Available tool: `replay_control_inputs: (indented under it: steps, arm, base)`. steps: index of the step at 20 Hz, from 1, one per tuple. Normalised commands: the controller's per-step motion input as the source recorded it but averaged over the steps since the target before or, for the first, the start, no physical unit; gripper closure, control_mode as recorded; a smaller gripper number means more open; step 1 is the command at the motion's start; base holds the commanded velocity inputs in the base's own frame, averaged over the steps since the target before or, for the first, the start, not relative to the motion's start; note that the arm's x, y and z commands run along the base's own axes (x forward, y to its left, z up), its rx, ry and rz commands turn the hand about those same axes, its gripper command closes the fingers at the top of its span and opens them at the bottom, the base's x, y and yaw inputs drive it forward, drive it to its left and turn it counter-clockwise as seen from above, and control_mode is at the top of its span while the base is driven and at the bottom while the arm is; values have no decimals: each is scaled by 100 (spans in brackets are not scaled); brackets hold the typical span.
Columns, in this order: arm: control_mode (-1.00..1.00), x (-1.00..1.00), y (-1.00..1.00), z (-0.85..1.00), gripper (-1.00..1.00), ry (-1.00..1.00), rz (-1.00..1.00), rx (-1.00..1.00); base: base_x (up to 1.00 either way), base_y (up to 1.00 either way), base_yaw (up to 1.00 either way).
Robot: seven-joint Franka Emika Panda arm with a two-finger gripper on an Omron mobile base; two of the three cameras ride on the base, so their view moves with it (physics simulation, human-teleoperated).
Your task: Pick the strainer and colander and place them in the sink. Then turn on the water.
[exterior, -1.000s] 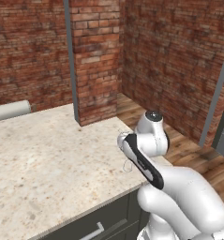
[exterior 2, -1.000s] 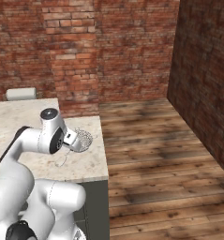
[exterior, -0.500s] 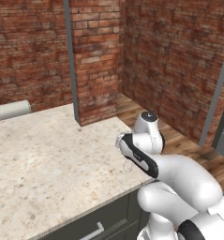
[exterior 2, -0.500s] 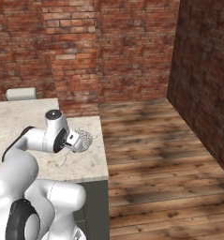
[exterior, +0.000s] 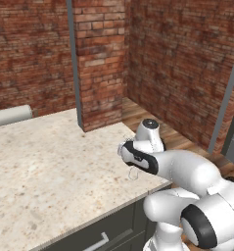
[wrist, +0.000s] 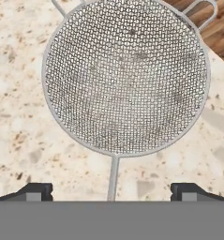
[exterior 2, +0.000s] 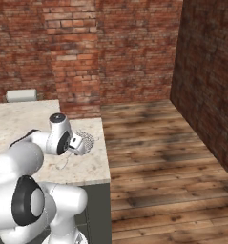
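The strainer (wrist: 125, 75), a round silvery wire-mesh basket, lies on the speckled stone counter (wrist: 19, 117) close to its right corner. Its thin wire handle (wrist: 113, 176) runs back between my two dark fingertips (wrist: 36, 191). My gripper (wrist: 111, 192) hovers just above the handle, open wide, with nothing between its jaws. From the right base view the strainer (exterior 2: 88, 141) sits right in front of the gripper (exterior 2: 78, 143), near the counter's end. The colander, the sink and the water are out of view.
The counter (exterior: 50, 162) ends just right of the strainer, with wooden floor (exterior 2: 153, 157) beyond. A brick pillar (exterior: 99, 59) stands at the counter's back edge. A white roll (exterior: 11, 115) lies at the far left rear.
The arm has bent further and brought the hand forward and down towards the strainer. The jaws have stayed open and the strainer has not moved.
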Motion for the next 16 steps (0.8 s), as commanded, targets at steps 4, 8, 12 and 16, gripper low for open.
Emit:
replay_control_inputs:
  steps: [4, 8, 12, 16]
  arm:
    - [-100, 11, 0, -17, -100, 0, 0, 0]
    - [-100, 12, 0, -14, -100, 0, 0, 0]
    - [-100, 19, 0, -14, -100, 0, 0, 0]
    - [-100, 15, 0, -18, -100, 0, 0, 0]
  base:
    - [0, 0, 0]
    - [0, 0, 0]
    - [0, 0, 0]
    - [0, 0, 0]
